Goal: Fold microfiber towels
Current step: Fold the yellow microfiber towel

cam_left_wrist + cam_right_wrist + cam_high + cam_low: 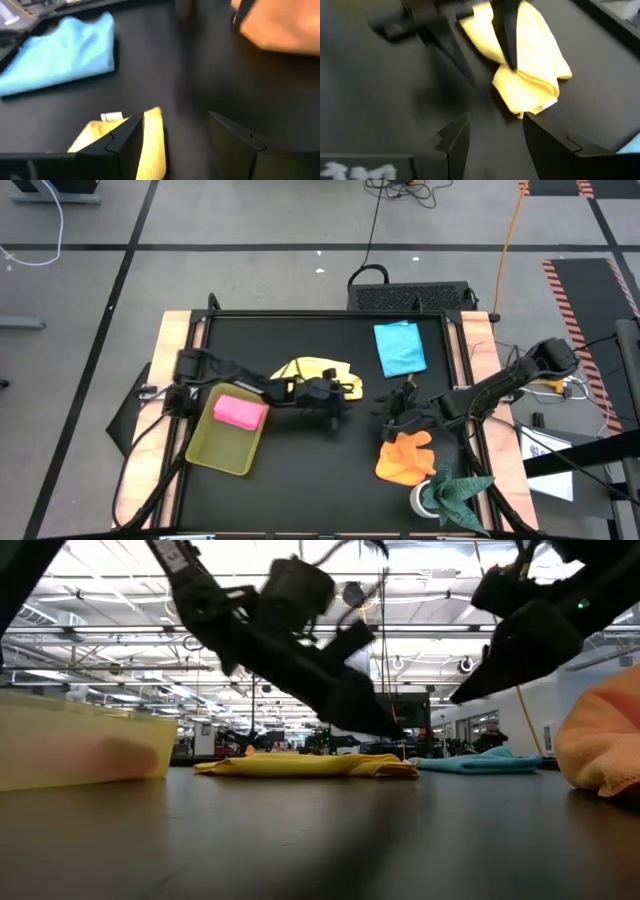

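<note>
Microfiber towels, four small soft cloths, lie spread over the black table mat (300,480) you are working on, and you can place each by the translucent yellow-green rectangular tray (215,452) at the mat's left edge.

Your two dark arms are the biggest things above the mat. The left arm reaches out past the tray toward the mat's middle, and the left gripper (347,391) hangs just beyond the yellow towel; in the left wrist view its two fingers (125,140) stand spread with mat and part of the yellow towel showing between them, holding nothing. The right arm comes in from the side opposite the tray, and the right gripper (385,413) sits near the mat's middle, facing the left one; its fingers (455,137) are likewise parted and empty, just short of the yellow towel's corner.

Next in size is the tray itself, and the folded pink microfiber towel (239,412) lies inside it at the far end.

The crumpled yellow microfiber towel (315,370) lies just beside the tray, toward the mat's middle, loosely bunched and flat on the mat, a small white label (550,103) showing at one corner.

The light blue microfiber towel (400,348) lies well apart from the tray, toward the far corner of the mat, roughly squared.

The orange microfiber towel (404,459) lies rumpled well apart from the tray, on the right arm's side, near the front.

A green leafy plant in a white pot sits just beyond the orange towel, farthest from the tray.
</note>
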Motion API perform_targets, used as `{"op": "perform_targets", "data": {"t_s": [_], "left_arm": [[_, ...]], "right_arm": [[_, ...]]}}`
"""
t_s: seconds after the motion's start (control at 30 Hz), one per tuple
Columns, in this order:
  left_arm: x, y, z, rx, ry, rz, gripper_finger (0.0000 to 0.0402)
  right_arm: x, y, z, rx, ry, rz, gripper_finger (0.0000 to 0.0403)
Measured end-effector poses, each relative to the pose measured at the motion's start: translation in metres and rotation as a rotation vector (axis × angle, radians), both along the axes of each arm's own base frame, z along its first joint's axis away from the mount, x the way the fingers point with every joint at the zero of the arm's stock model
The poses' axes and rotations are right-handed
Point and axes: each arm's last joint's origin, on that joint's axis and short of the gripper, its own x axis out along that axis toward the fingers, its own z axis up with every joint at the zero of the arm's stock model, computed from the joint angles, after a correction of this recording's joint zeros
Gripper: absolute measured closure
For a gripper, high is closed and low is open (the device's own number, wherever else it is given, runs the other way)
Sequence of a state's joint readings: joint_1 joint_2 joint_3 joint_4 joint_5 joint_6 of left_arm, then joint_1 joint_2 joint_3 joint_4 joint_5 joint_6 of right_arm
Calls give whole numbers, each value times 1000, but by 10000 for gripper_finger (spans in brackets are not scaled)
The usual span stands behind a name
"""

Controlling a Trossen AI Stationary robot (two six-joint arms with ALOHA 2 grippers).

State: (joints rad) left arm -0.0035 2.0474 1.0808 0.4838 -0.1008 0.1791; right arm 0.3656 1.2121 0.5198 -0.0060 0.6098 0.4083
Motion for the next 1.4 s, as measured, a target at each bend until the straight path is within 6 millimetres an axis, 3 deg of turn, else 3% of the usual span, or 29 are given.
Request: {"op": "perform_targets", "data": {"t_s": [0.1, 0.33, 0.53, 0.67, 0.73, 0.9, 1.2, 1.33, 1.4], "left_arm": [[19, 5, -5, 50, 67, 32, 188], [37, 25, -16, 77, 241, 96, 206], [37, 30, -21, 55, 260, 143, 294], [31, 25, -6, 98, 297, 151, 380], [27, 19, 8, 104, 303, 145, 390], [12, -8, 71, 54, 216, 110, 390], [-51, -51, 207, 86, -123, -42, 387], [-75, -58, 240, 100, -224, -84, 396], [-78, -60, 238, 94, -219, -95, 392]], "right_arm": [[-6, -2, 5, 3, -53, 15, 229], [-21, -8, 11, -7, -192, 63, 229], [-36, -13, 12, 8, -300, 75, 229], [-42, -16, 8, 33, -362, 72, 229], [-44, -17, 5, 51, -384, 66, 229], [-47, -17, -8, 86, -359, 51, 229], [-41, -2, -5, 158, -440, 125, 229], [-40, 3, -3, 159, -473, 153, 229], [-40, 3, -3, 159, -473, 156, 229]]}}
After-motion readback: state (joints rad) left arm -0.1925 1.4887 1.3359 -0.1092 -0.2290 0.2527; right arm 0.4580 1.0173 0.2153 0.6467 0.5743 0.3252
